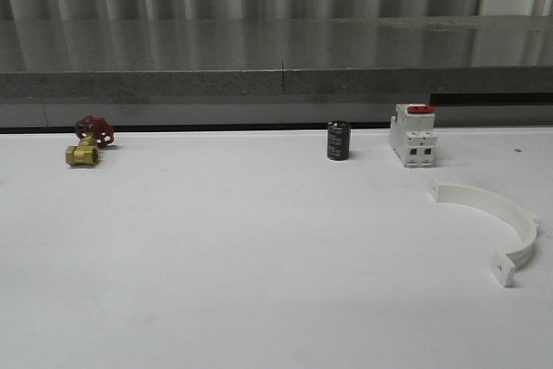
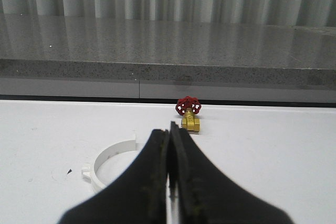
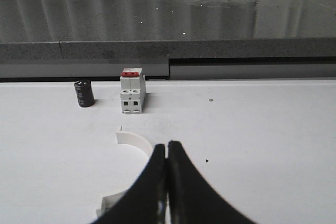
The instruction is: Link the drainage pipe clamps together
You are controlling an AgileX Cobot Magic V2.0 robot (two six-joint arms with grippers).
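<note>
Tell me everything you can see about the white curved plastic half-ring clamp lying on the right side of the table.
The white plastic half-ring clamp is a smooth semicircular band lying flat on the white table, its open side facing the robot's left. Each end turns out into a small flat tab; the nearer tab has a small hole. It lies in front of the white boxy switch with a red top, apart from it. Nothing touches it but the table. In the right wrist view the shut right gripper partly covers it.

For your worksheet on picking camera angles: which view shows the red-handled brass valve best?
The left wrist view: the valve stands near the centre, brass body toward the camera, just beyond the closed left end effector. The front view shows the valve smaller, far left.
</note>
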